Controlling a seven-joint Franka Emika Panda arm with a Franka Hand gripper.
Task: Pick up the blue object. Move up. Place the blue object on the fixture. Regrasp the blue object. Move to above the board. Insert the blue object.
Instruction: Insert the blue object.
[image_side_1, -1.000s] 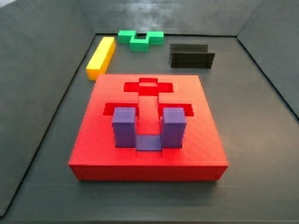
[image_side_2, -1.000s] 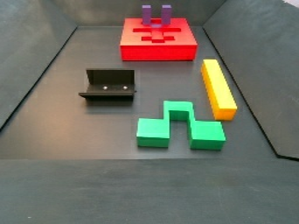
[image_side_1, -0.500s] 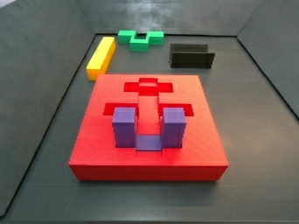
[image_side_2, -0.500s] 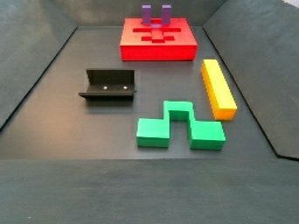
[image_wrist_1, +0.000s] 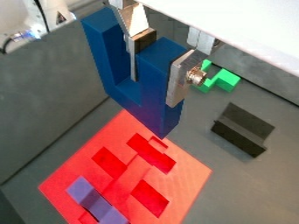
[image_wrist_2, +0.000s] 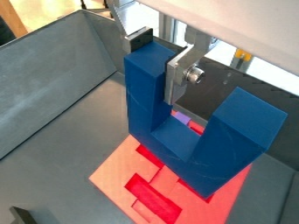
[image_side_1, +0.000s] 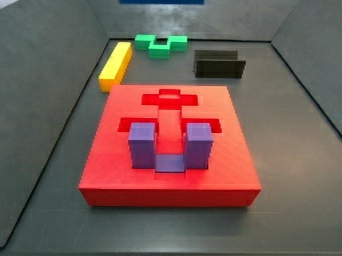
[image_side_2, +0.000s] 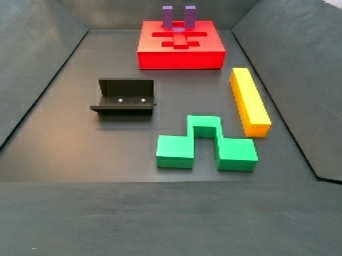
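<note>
My gripper (image_wrist_1: 156, 74) is shut on the blue object (image_wrist_1: 108, 61), a dark blue arch-shaped block held by one leg, high above the board (image_wrist_1: 117, 166). Both wrist views show it; in a wrist view the gripper (image_wrist_2: 158, 66) grips one leg of the blue object (image_wrist_2: 233, 131) over the board (image_wrist_2: 128, 171). In a side view only a blue sliver (image_side_1: 160, 2) shows at the top edge. The red board (image_side_1: 120, 175) (image_side_2: 181, 60) has a cross-shaped recess. The black fixture (image_side_1: 219, 65) (image_side_2: 123, 98) (image_wrist_1: 243, 129) stands empty.
A purple U-shaped block (image_side_1: 167, 145) (image_side_2: 178, 15) (image_wrist_1: 91, 197) stands in the board. A green block (image_side_1: 166, 44) (image_side_2: 203, 147) (image_wrist_1: 216, 79) and a yellow bar (image_side_1: 116, 63) (image_side_2: 249, 98) lie on the dark floor beyond the board. Dark walls ring the floor.
A blue sliver has come into a side view at its top edge. The board, fixture and blocks have not moved.
</note>
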